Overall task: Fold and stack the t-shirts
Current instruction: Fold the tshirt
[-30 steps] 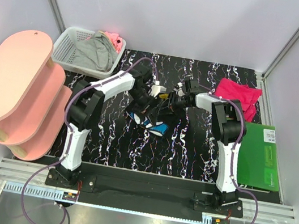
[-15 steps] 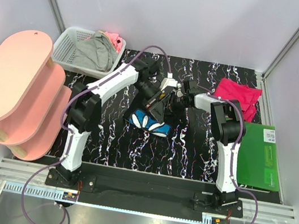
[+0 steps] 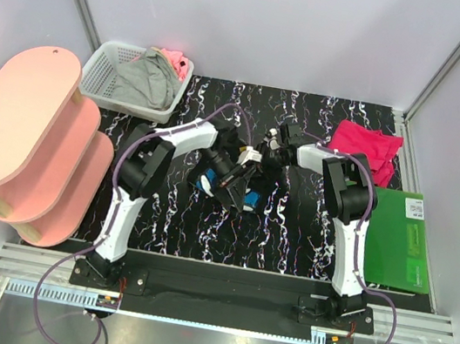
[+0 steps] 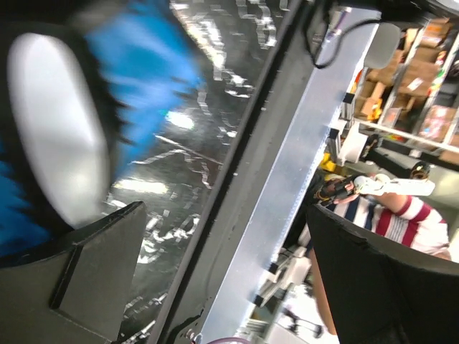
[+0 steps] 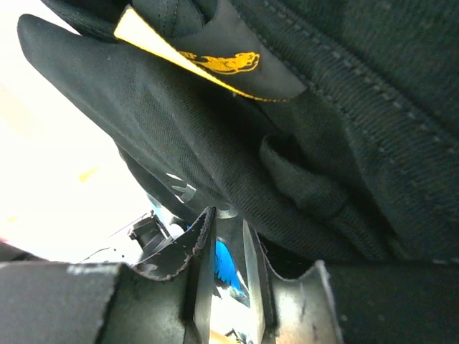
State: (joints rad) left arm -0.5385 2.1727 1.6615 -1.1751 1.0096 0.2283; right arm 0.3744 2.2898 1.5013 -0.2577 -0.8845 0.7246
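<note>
**Black shirt (image 3: pixel 248 198) bunched mid-mat, right gripper (image 3: pixel 261 158) nipping it**

Top view: the black shirt lies crumpled at the centre of the mat (image 3: pixel 290 235). Blue-and-white petals show at the heap's 4 and 8 o'clock edges. The right gripper meets the heap at its 1 o'clock edge, and the left gripper (image 3: pixel 232 186) hangs over its middle. The pink shirt (image 3: pixel 365 147) lies rumpled at the mat's 2 o'clock corner, well apart from the black one. A green board (image 3: pixel 400 240) sits at 3 o'clock, a basket (image 3: pixel 99 66) of grey and pink cloth at 10 o'clock, and a pink shelf (image 3: pixel 21 124) at 9 o'clock.

Left wrist view: the jaws stand spread wide, one finger (image 4: pixel 93 279) at 7 o'clock and the other at 5 o'clock. The daisy print, blurred, fills the 10 o'clock corner as a white petal edged in bright blue on black. Between the fingers show the mat and a metal rail (image 4: pixel 315 143).

Right wrist view: black cloth fills the top and right of the frame, finely woven, with stitched seams at 2 o'clock. A yellow label (image 5: pixel 215 61) with a gold emblem sits at 12 o'clock. At 6 o'clock the jaws are nearly together. A fold of the black shirt comes down onto their tips and looks pinched there. A sliver of blue shows through the narrow gap.
</note>
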